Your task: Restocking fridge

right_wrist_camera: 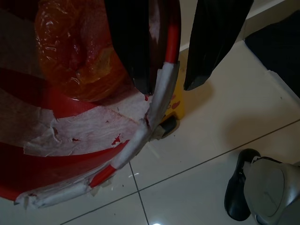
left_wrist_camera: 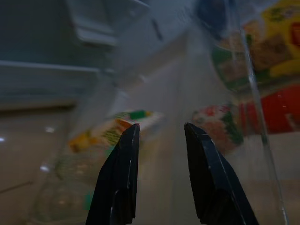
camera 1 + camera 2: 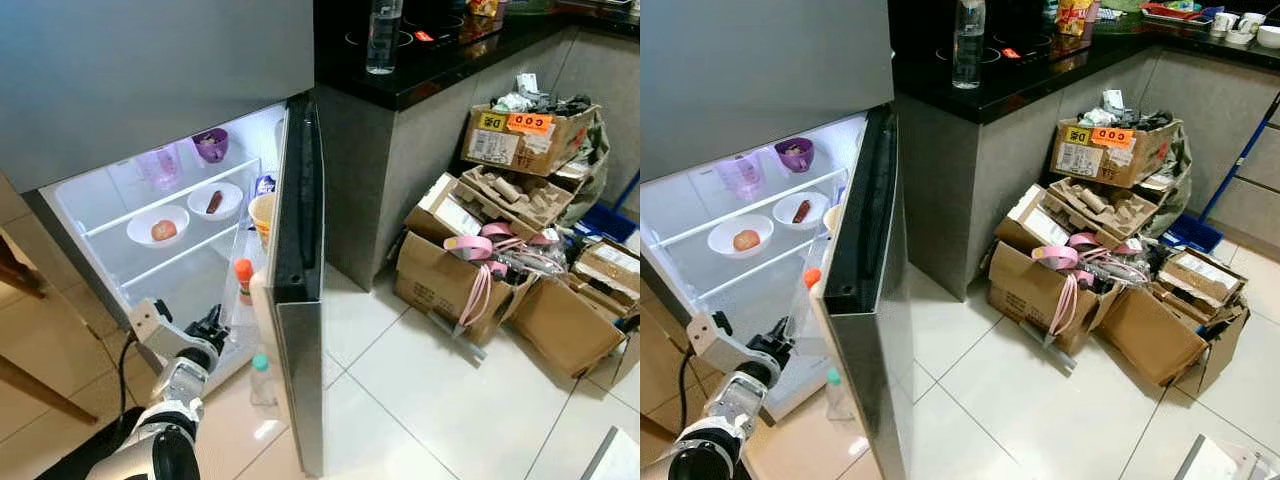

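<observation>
The fridge's lower compartment [image 3: 110, 190] stands open. My left gripper [image 3: 212, 326] is low at its bottom, beside the inner face of the door [image 3: 300, 280]. In the left wrist view this gripper [image 2: 161, 129] is open, nothing between its fingers, facing blurred packets and bottles behind a clear door shelf. On the door sit a cup of noodles [image 3: 262, 215], an orange-capped bottle [image 3: 243, 275] and a green-capped bottle [image 3: 261, 375]. My right gripper [image 1: 168, 88] is open astride the taped rim of a red basket [image 1: 70, 154] that holds an orange bag [image 1: 75, 51].
On the glass shelves are a bowl with an orange fruit [image 3: 160, 228], a bowl with a sausage [image 3: 214, 201], a purple cup [image 3: 211, 145] and a clear cup [image 3: 160, 165]. A black counter [image 3: 440, 60] and piled cardboard boxes [image 3: 500, 230] lie to the right. Wooden furniture [image 3: 20, 280] stands left.
</observation>
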You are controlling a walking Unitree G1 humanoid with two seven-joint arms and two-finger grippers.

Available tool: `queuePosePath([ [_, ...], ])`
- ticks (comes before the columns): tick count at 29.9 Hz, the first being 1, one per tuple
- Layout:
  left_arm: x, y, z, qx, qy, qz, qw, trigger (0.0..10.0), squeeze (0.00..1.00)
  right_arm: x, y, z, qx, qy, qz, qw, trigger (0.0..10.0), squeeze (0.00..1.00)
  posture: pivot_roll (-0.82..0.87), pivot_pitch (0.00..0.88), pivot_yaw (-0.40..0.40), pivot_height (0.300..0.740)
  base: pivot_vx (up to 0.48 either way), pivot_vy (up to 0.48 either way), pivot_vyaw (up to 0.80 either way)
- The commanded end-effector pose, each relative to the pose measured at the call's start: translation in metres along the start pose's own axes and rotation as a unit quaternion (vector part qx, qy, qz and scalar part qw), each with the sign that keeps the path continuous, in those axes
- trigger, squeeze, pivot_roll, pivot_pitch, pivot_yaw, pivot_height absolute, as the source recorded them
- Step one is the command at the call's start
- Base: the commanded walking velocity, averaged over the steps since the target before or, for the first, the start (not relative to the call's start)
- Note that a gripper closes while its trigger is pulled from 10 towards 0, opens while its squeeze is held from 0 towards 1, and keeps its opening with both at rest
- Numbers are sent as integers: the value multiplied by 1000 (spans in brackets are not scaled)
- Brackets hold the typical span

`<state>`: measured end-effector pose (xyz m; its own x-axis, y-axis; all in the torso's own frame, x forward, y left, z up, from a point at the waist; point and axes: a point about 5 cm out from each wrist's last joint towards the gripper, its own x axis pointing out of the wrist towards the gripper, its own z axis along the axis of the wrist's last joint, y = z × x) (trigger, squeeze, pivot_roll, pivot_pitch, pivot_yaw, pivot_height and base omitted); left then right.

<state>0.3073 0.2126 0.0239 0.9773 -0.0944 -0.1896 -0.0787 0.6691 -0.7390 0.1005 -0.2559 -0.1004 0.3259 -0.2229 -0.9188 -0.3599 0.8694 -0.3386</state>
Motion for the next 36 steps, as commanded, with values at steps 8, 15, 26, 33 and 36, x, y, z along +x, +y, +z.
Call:
queuePosePath([
  [8, 15, -73, -57, -54, 101, -216, 970, 10000, 0, 0, -4, -1, -5, 1, -8, 1000, 10000, 0, -71, 5, 3, 740, 0, 0, 0],
  [15, 6, -117, -97, -27, 192, -356, 914, 10000, 0, 0, -5, 0, -8, 1, -9, 1000, 10000, 0, -72, 0, 3, 740, 0, 0, 0],
  [26, -20, -14, -83, 127, 199, -94, 967, 10000, 0, 0, -6, 3, -9, -11, -15, 1000, 10000, 0, -64, 2, 7, 740, 0, 0, 0],
  [33, -57, 45, -73, 168, 203, 63, 963, 10000, 0, 1, -11, 23, -40, -52, -21, 998, 10000, 0, -64, 4, 7, 740, 0, 0, 0],
  [36, -78, 67, -74, 184, 214, 119, 952, 10000, 0, 1, -12, 41, -63, -86, -17, 994, 10000, 0, -59, 5, 4, 740, 0, 0, 0],
])
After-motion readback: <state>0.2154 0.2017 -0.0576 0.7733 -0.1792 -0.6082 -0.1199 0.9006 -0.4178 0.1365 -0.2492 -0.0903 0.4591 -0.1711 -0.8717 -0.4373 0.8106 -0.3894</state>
